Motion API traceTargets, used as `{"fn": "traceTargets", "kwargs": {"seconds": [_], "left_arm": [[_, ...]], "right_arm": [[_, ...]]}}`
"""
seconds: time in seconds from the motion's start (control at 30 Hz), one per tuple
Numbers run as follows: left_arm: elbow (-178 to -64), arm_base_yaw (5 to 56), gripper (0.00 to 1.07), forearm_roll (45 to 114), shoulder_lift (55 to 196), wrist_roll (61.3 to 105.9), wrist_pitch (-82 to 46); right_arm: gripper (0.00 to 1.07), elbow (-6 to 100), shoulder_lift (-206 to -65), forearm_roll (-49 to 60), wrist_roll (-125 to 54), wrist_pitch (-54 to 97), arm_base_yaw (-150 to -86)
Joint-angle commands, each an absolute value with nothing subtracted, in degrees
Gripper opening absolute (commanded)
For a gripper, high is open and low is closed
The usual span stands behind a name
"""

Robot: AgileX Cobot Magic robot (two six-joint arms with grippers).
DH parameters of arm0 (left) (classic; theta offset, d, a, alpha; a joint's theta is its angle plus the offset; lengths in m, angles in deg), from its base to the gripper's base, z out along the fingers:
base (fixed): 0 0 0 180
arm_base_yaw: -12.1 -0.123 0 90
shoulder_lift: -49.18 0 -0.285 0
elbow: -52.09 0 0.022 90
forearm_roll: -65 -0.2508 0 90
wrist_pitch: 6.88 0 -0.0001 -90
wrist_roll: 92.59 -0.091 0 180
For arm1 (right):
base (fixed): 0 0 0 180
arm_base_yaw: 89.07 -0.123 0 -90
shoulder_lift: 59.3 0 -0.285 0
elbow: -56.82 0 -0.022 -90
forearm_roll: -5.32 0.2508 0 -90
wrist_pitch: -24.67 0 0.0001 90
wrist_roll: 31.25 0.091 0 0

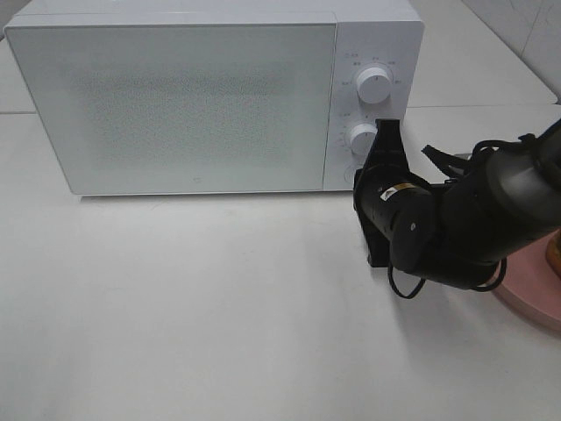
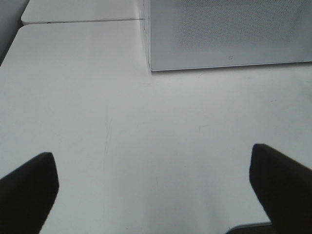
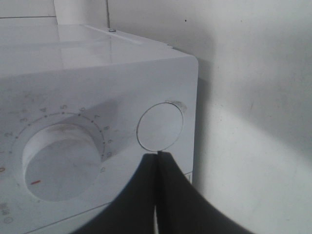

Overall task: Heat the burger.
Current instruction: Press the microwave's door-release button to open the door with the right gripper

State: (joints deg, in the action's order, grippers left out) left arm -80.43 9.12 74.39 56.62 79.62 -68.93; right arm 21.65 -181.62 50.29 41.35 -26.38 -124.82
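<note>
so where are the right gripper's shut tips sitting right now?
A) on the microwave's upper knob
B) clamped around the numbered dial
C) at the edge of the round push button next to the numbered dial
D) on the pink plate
C: in the right wrist view the shut right gripper has its tips at the rim of the round button, while the numbered dial sits clear of them to one side.

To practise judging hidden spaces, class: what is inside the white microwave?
The microwave has its speckled door shut and nothing shows through it, so the inside is hidden. The shut right pincer points at the round button.
</note>
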Motion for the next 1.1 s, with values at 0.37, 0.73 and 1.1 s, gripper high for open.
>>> {"fn": "traceTargets", "kwargs": {"seconds": [0.37,0.73,1.1], "left_arm": [[-80.26,9.01,1.0,74.74,55.65,79.96,-68.3],[-80.26,9.01,1.0,74.74,55.65,79.96,-68.3],[-80.26,9.01,1.0,74.74,55.65,79.96,-68.3]], "right_arm": [[0.0,27.04,-186.15,48.4,40.03,-23.97,-121.21],[0.0,30.36,-188.9,48.12,40.31,-23.97,-121.21],[0.0,31.8,-190.39,51.67,40.31,-28.73,-121.21]]}}
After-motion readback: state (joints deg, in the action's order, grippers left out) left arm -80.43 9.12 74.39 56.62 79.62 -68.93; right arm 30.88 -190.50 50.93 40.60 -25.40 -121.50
